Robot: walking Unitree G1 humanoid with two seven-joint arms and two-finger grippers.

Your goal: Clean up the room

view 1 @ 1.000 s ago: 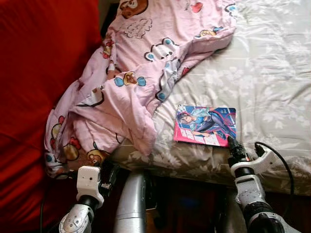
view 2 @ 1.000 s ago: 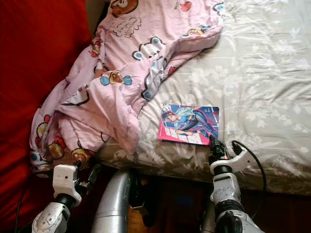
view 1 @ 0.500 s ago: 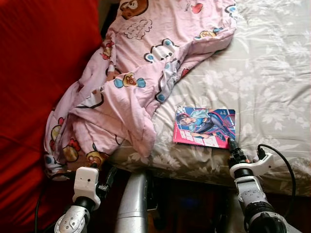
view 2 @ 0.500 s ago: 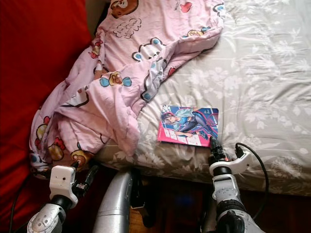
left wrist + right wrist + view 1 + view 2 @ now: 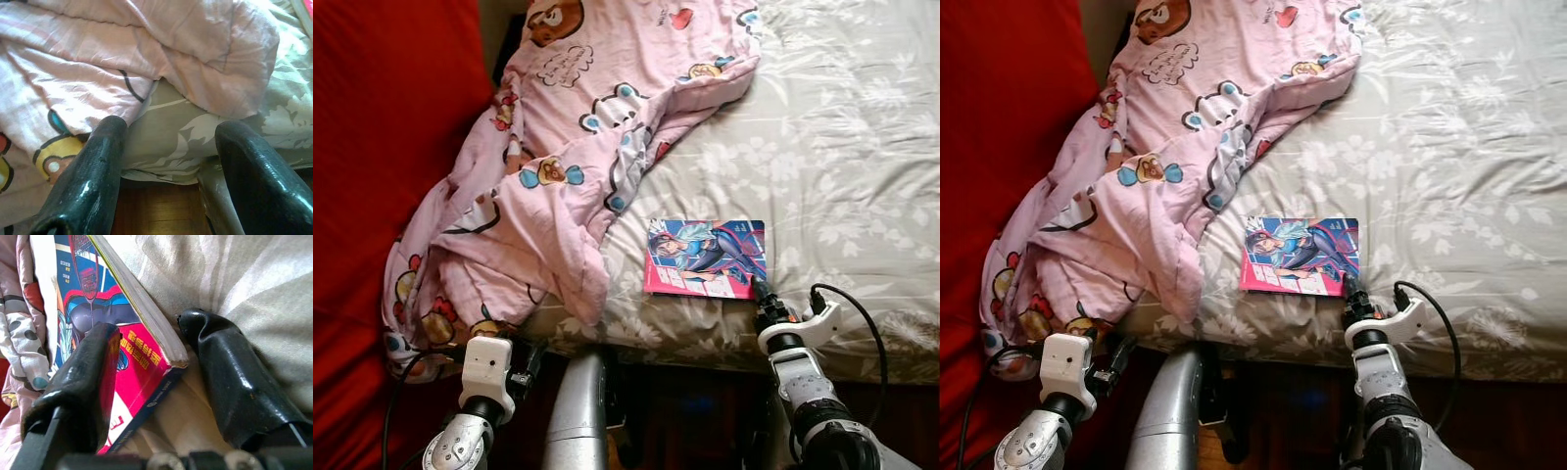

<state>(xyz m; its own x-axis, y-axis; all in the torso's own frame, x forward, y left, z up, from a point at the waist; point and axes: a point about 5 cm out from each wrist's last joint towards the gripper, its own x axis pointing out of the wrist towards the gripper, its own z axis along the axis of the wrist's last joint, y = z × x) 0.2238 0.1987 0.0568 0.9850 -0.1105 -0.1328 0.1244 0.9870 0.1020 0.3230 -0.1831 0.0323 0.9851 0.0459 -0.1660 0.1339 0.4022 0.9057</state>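
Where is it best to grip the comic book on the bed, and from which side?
Probably its near right corner, approached from the bed's front edge: the comic book lies flat, and the right hand already straddles that corner, one finger over the cover, one beside its page edge.

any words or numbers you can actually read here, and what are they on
Book cover: yellow and white title characters on the pink band, plus small print near the top; none sharp enough to read, even in the right wrist view.
Book spine: a small round logo and pale lettering, too blurred to read.
Pink blanket: handwritten-style words in a cloud shape and beside a heart; too small to read.
Nothing legible elsewhere.
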